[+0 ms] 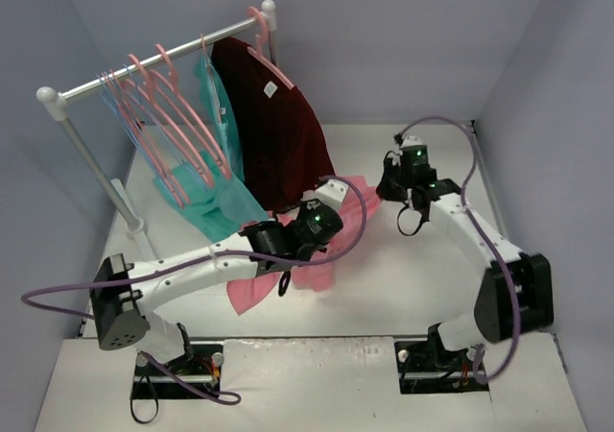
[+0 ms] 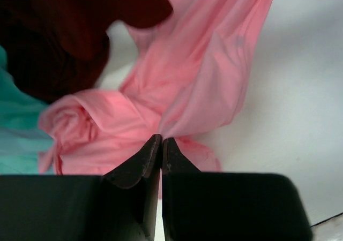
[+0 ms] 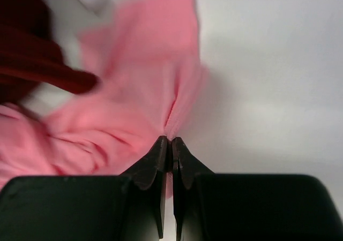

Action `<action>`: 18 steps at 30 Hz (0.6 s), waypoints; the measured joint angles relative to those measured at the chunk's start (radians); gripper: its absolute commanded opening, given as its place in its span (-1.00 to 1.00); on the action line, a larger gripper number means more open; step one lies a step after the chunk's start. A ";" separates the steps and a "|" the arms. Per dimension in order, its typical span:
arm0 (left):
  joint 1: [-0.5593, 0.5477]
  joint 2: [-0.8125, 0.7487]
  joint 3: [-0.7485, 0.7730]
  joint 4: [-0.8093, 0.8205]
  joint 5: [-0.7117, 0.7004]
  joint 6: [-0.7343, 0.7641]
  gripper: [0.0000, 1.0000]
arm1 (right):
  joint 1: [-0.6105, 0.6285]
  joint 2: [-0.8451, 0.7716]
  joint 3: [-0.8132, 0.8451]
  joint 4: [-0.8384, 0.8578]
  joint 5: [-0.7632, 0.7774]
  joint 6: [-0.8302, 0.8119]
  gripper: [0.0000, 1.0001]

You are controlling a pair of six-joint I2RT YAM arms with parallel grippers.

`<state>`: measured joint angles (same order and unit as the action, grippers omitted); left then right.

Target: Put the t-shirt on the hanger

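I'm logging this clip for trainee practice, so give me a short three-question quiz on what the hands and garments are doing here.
1. True or false: the left hand is shut on the t-shirt.
2. In the top view, which garment hangs furthest right on the rail? A: maroon shirt. B: teal shirt. C: t-shirt.
3. What does the right hand pinch?
Key: 1 true; 2 A; 3 the t-shirt.
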<state>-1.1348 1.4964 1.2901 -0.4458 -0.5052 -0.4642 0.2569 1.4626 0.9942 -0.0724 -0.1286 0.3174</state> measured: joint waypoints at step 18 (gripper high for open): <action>0.054 -0.288 0.641 -0.013 0.051 0.432 -1.00 | 0.008 -0.358 0.771 -0.199 0.005 -0.083 -1.00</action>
<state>-1.0809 1.2085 1.9309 -0.4588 -0.4537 -0.0321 0.2652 1.1049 1.7651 -0.2712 -0.1232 0.2344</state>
